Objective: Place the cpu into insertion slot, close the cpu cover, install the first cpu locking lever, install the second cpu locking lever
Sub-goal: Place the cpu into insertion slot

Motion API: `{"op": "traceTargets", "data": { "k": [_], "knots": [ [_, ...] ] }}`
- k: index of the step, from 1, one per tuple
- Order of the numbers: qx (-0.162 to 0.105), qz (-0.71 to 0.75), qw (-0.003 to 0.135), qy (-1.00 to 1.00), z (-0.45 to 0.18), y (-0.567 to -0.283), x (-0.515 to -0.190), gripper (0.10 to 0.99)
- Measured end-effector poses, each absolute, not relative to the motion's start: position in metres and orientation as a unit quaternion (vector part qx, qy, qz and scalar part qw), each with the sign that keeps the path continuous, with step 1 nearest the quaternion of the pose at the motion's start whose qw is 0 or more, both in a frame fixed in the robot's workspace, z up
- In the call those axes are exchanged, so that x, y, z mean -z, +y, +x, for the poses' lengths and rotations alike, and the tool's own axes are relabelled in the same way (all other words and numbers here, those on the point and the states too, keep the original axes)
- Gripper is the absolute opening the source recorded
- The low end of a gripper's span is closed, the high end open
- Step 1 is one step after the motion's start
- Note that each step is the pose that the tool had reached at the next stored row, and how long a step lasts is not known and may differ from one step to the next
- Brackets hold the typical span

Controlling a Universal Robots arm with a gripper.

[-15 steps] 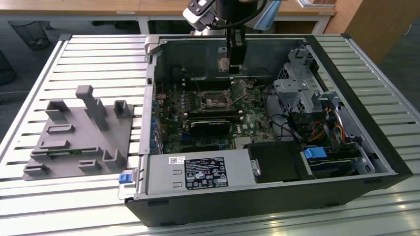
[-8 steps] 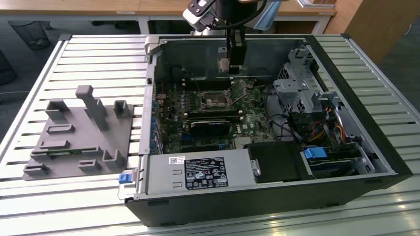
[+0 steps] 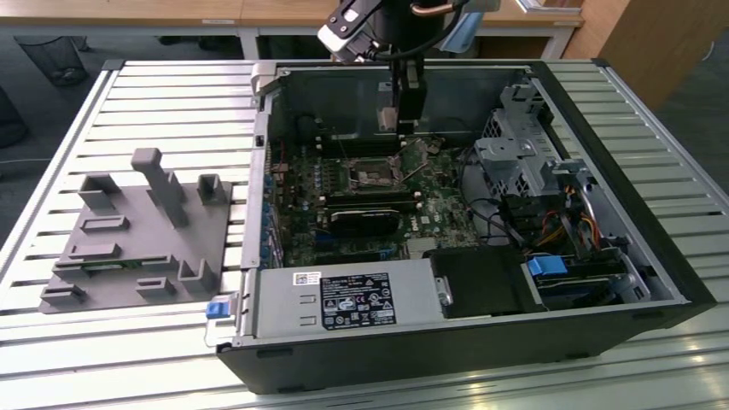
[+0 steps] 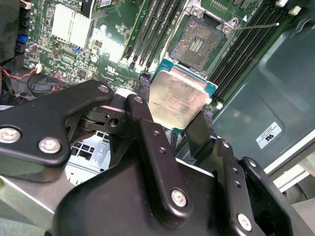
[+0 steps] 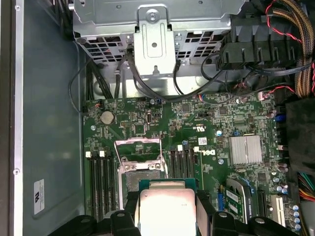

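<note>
clasping square cpu [image 4: 178,101] (matte, silvery)

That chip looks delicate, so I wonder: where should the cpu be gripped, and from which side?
By two opposite thin edges, from above, as the gripper holds the cpu now. It is flat and square, so fingers on the edges leave its metal top bare and its underside free to face the insertion slot.
</note>
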State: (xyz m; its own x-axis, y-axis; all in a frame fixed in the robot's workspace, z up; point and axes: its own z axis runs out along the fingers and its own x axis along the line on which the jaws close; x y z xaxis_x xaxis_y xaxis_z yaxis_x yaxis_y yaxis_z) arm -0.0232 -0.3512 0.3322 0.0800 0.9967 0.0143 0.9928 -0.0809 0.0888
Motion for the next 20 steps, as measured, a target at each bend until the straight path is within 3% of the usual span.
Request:
{"op": "traceTargets", "data": {
  "k": [20],
  "knots": [
    [-0.035,0.734,0.028,0.678,-0.0232,-0.3512,-0.3264,0.545]
  ]
}}
